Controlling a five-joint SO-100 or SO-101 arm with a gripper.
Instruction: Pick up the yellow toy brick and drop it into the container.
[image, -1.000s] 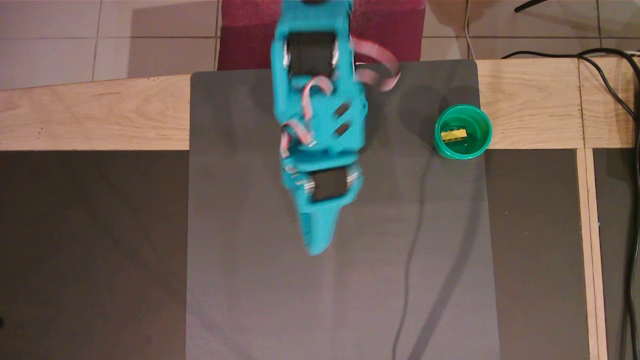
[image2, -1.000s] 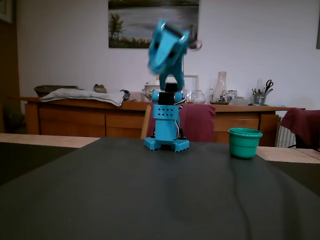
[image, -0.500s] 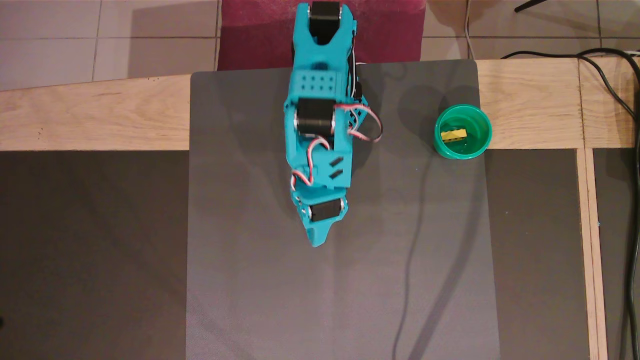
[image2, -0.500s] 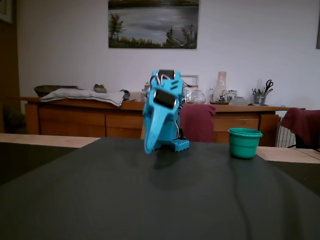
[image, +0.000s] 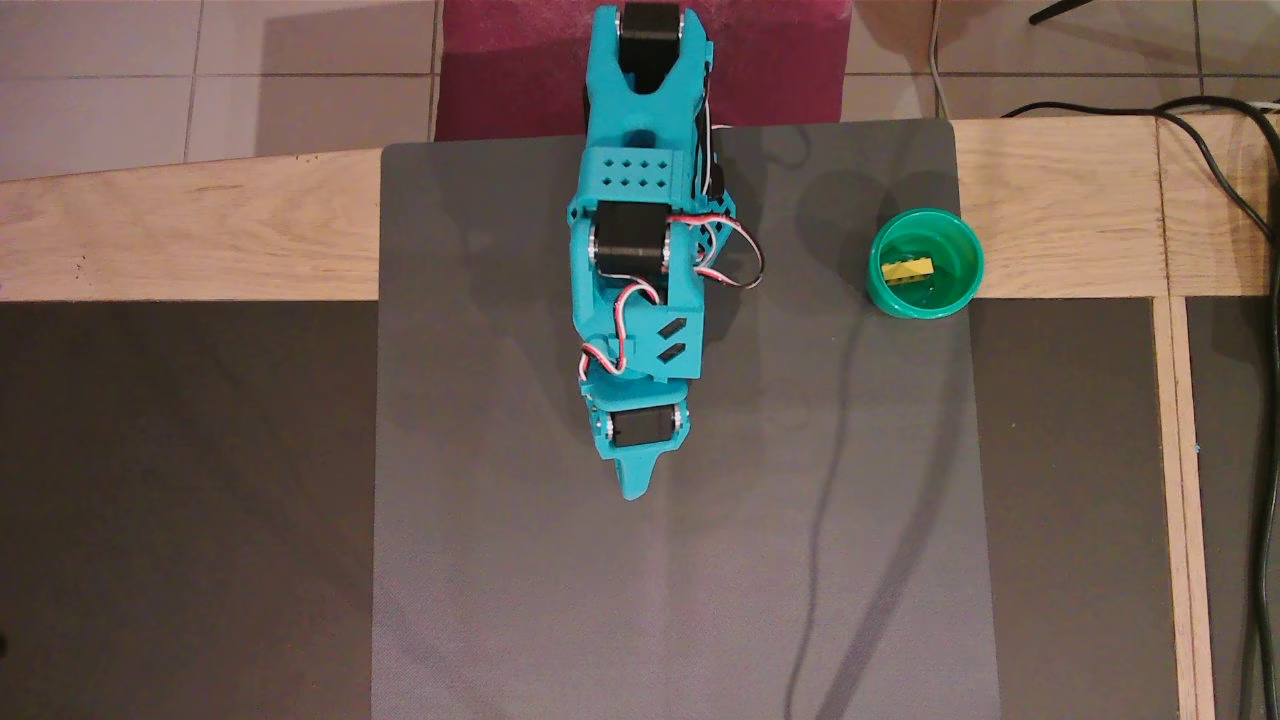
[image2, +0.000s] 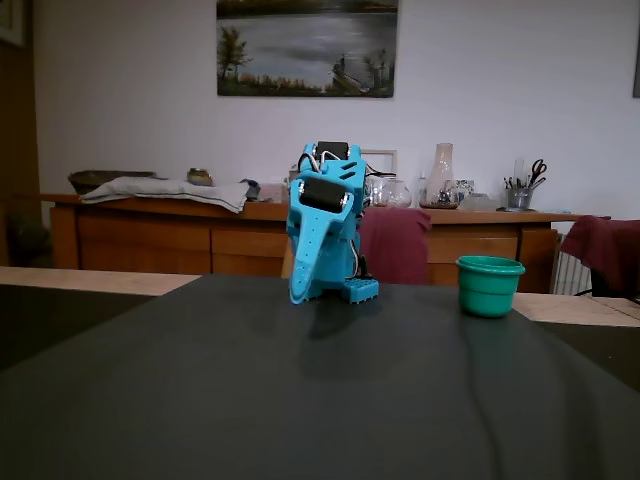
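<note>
Yellow toy brick (image: 907, 268) inside container (image: 962, 287), overhead view only.

A wooden table (image: 150, 235) with dark inset panels carries a grey mat (image: 500, 560) down its middle. The blue arm (image: 640, 300) stands at the mat's twelve o'clock edge, folded forward over it. A green cup (image: 965, 285) sits at about two o'clock, on the mat's right border where it meets the wood. From the front the cup (image2: 489, 290) stands upright, well apart from the arm (image2: 325, 240). A black cable (image: 1262, 400) trails along the table's three o'clock side.
</note>
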